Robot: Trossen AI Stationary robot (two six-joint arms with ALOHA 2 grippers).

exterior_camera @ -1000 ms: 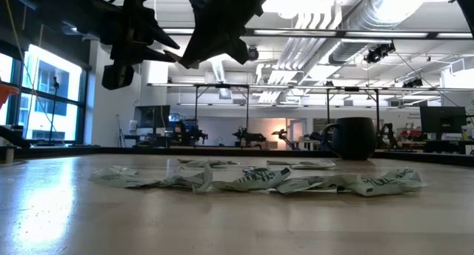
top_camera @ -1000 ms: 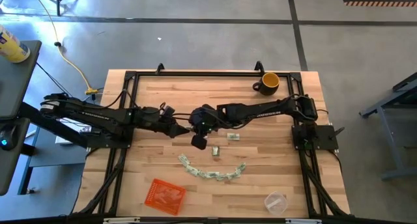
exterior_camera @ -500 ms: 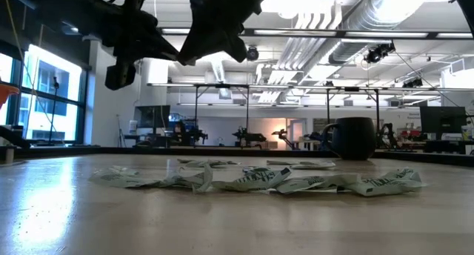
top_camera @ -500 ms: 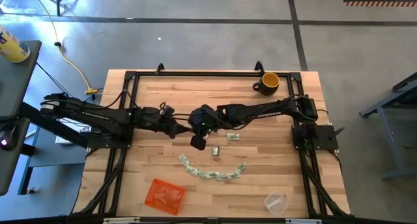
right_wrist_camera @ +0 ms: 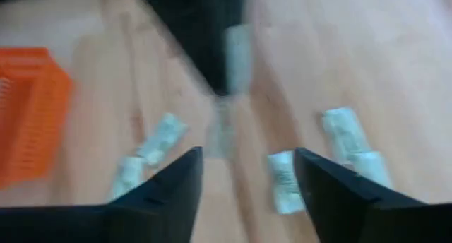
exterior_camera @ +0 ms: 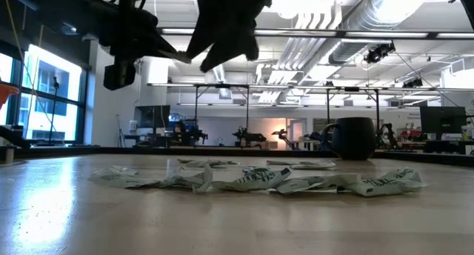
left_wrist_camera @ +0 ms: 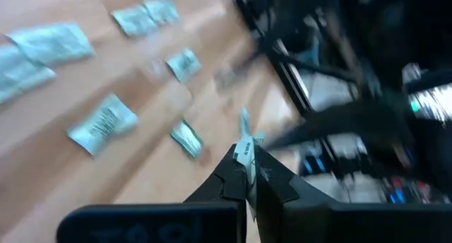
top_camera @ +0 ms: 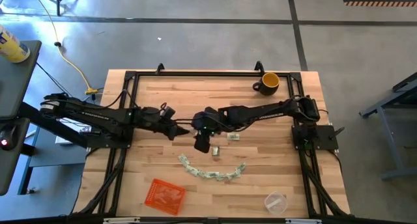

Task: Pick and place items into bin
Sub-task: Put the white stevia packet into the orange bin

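Above the table's middle, my left gripper is shut on one small pale green-and-white item. My right gripper faces it from the right, open, with nothing between its fingers. The held item shows blurred beyond those fingers. Several more items lie flat in an arc on the wood, and two others lie nearer the grippers. The orange bin sits at the near left. My left gripper pinches the small paper item between its two fingertips, at the item's lower end. The rest of the item sticks out past the tips. The fingers reach in from the table's left, roughly level. The item is lifted clear, well above the wood.
A yellow-and-black mug stands at the far right corner and a clear plastic cup at the near right. Black frame rails run along the table's left and right sides. Bare wood lies between the item arc and the bin.
My left gripper has shut on the paper item that the two grippers met at. My right gripper has drawn back a little from the left gripper's tip, toward the table's right and near edges. The item stays aloft in the left gripper.
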